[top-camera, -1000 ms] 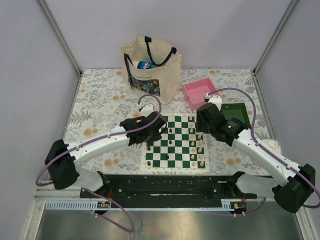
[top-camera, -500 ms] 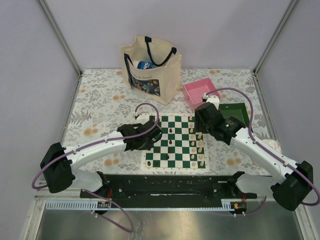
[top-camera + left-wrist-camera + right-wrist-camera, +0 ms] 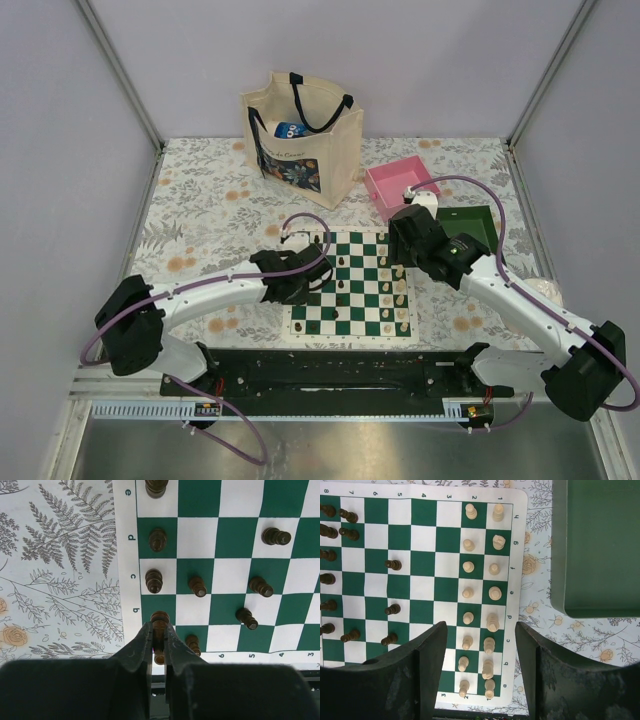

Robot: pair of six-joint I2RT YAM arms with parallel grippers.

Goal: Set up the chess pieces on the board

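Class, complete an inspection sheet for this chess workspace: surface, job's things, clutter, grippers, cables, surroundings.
Surface: table under a floral cloth, with the board lying flat on it.
Job's things: cream pieces fill two rows at one edge; dark pieces partly placed, several mid-board.
Clutter: tote bag, pink tray, green tray, all off the board.
Grippers: left gripper jaws shut on a dark piece at the board's edge; right gripper jaws open, empty.
Cables: purple cables loop from both wrists.
Surroundings: plain walls; metal frame rails, clear plastic at the right edge.
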